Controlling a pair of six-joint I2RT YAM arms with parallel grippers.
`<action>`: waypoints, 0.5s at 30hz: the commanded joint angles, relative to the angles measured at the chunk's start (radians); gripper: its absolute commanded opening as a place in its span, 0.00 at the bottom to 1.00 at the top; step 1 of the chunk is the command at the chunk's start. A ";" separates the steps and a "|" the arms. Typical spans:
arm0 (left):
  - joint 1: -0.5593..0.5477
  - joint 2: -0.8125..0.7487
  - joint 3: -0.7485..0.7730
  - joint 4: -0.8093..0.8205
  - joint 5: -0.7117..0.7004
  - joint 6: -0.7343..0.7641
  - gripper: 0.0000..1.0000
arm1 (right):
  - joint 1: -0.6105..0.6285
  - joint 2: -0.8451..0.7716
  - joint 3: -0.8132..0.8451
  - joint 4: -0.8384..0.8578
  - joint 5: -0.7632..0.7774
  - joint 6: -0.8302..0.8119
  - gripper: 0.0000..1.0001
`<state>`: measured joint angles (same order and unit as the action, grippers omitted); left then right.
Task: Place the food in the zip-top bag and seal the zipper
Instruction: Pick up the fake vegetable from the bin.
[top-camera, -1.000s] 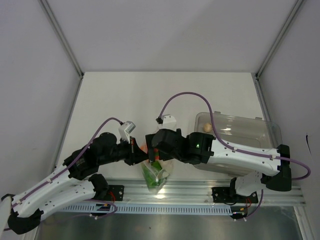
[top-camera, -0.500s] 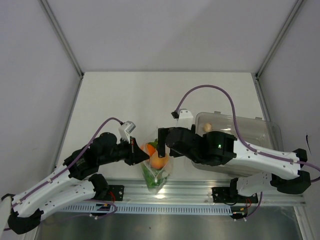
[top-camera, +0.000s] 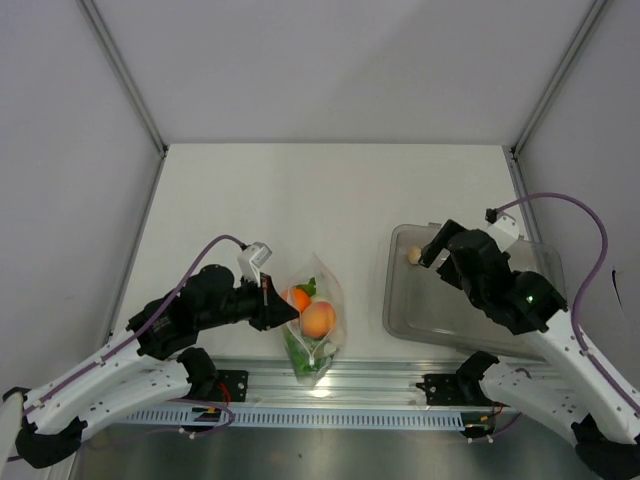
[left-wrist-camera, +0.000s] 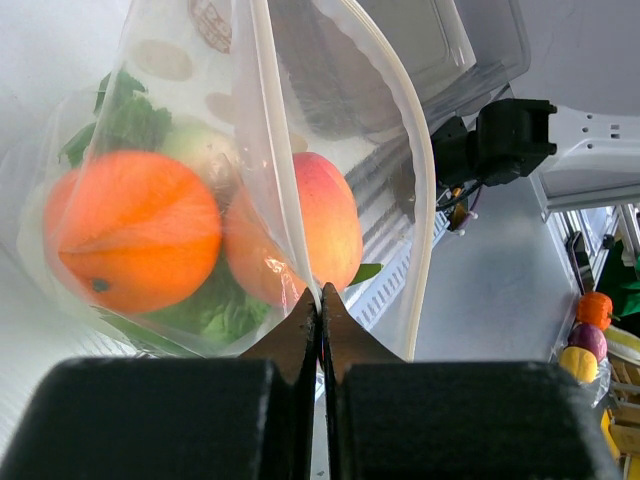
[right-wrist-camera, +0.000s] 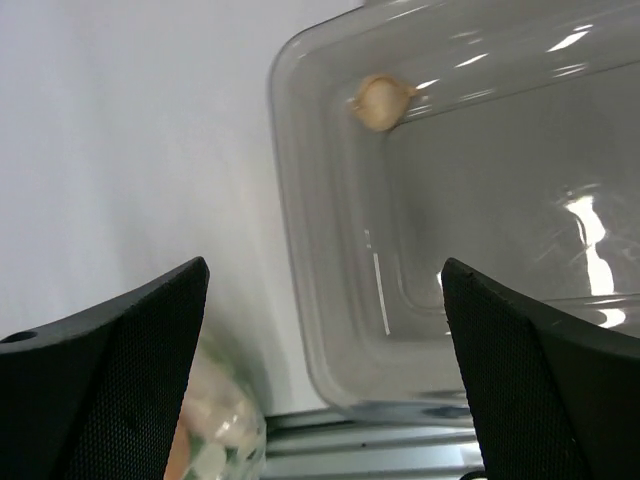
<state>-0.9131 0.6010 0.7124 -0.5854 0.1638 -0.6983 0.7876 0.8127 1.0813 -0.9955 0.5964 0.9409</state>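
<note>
The zip-top bag (top-camera: 322, 300) lies near the table's front edge. It holds the orange (top-camera: 296, 297), the reddish-orange fruit (top-camera: 318, 320) and the lettuce (top-camera: 303, 350). My left gripper (top-camera: 283, 311) is shut on the bag's mouth edge. In the left wrist view the jaws (left-wrist-camera: 320, 296) pinch the film, with the orange (left-wrist-camera: 130, 230), the fruit (left-wrist-camera: 305, 225) and the lettuce (left-wrist-camera: 125, 120) behind it. The zipper (left-wrist-camera: 422, 200) curves open on the right. My right gripper (top-camera: 432, 248) is open and empty above the tray's left end, near the pale egg-like piece (top-camera: 413, 256), which also shows in the right wrist view (right-wrist-camera: 380, 100).
The rigid clear tray (top-camera: 400, 318) stands at the right front, and its corner shows in the right wrist view (right-wrist-camera: 330, 300). A metal rail (top-camera: 400, 378) runs along the table's near edge. White walls enclose the table on three sides.
My right gripper has left the reddish-orange fruit in the bag and swung right, from over the bag's mouth to above the tray. The left gripper has kept its hold.
</note>
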 joint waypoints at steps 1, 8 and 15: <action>0.003 0.008 0.002 0.036 0.016 0.000 0.01 | -0.180 0.066 -0.061 0.098 -0.180 -0.131 0.99; 0.003 0.010 0.009 0.023 0.008 0.006 0.01 | -0.347 0.247 -0.138 0.221 -0.230 -0.244 0.99; 0.003 0.009 0.013 0.013 -0.001 0.013 0.00 | -0.501 0.407 -0.244 0.498 -0.441 -0.362 0.82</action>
<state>-0.9131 0.6128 0.7124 -0.5861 0.1631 -0.6975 0.3260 1.1770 0.8658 -0.6823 0.2882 0.6666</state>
